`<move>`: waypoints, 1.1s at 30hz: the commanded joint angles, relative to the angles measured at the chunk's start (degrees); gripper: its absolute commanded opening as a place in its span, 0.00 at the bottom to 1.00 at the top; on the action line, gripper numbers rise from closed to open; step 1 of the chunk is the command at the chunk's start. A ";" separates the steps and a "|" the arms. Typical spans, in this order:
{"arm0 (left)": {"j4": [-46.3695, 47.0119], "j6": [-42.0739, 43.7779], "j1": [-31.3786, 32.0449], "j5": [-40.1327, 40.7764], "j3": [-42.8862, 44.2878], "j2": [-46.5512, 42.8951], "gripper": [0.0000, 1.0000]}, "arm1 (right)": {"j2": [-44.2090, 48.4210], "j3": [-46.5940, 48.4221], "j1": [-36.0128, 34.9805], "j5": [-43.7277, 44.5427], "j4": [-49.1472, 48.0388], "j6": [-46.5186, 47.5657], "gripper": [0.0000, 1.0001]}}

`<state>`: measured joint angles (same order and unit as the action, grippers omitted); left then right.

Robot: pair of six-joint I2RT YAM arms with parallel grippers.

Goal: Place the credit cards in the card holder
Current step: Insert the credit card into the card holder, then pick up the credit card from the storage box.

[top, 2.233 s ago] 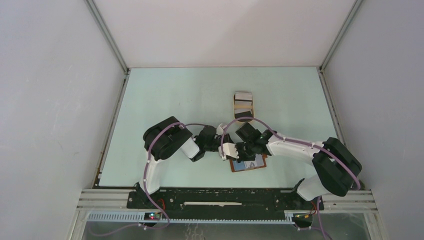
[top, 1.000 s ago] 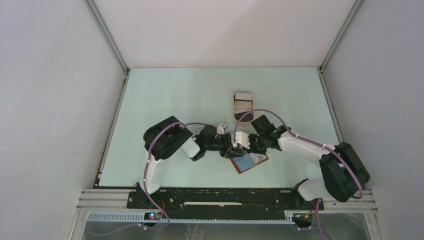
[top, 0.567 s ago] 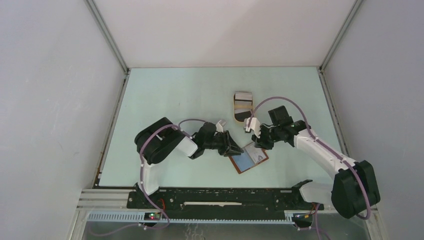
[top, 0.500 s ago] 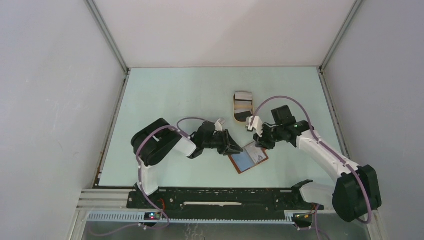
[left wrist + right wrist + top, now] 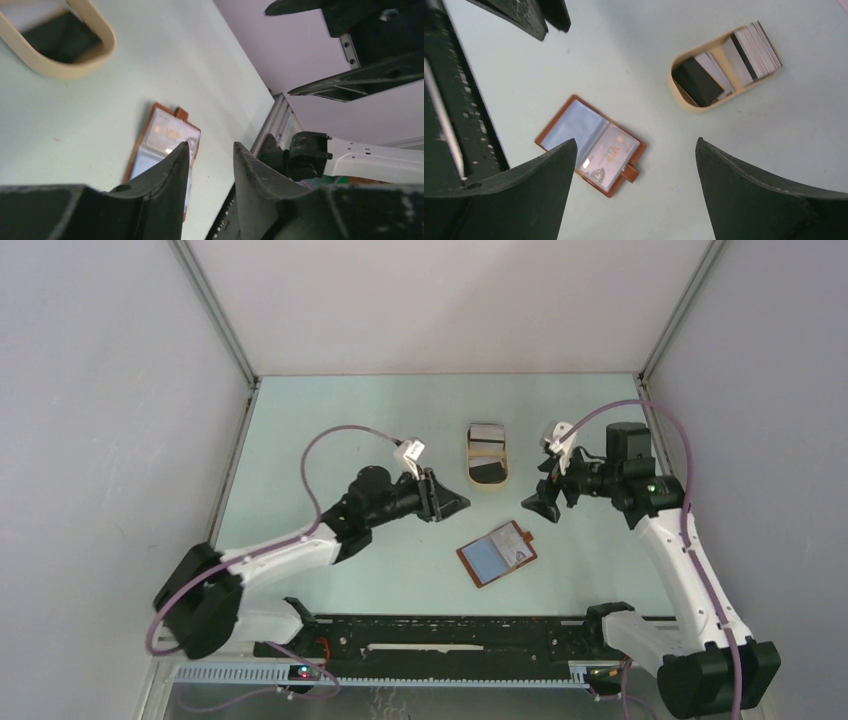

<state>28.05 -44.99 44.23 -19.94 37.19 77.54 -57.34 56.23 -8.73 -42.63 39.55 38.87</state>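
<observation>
Lying open, card holder (image 5: 497, 554) btwn & clear of right gripper (image 5: 635, 142) (wide) & left gripper (image 5: 211, 146) (narrow), empty.

Left hand (image 5: 211, 147) narrowly parted, right hand (image 5: 635, 142) spread wide, both aloft.

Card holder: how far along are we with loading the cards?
Partway: the card holder lies open on the table with a VIP-marked card in one sleeve. In hand: nothing; the left pincer and right pincer both hang open and empty, off the holder. Left: several credit cards sit in the tan tray.
</observation>
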 commanded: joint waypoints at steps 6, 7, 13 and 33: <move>-8.53 29.54 -0.22 21.18 -3.19 -23.01 0.83 | -11.40 11.93 1.26 -9.07 3.01 9.42 1.00; -7.39 31.43 -0.34 23.83 -3.71 -24.02 0.93 | -13.50 13.64 1.26 -8.44 2.95 10.97 1.00; 0.88 39.10 -2.42 28.03 -2.80 -21.40 1.00 | -28.57 26.41 0.23 -4.26 3.35 18.92 1.00; 23.14 38.36 -9.21 15.30 0.54 8.49 1.00 | -64.43 52.69 -7.16 19.05 4.01 23.28 0.87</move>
<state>43.31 -3.68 36.69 0.30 37.17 84.55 -118.83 104.40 -13.69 -30.15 46.83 64.31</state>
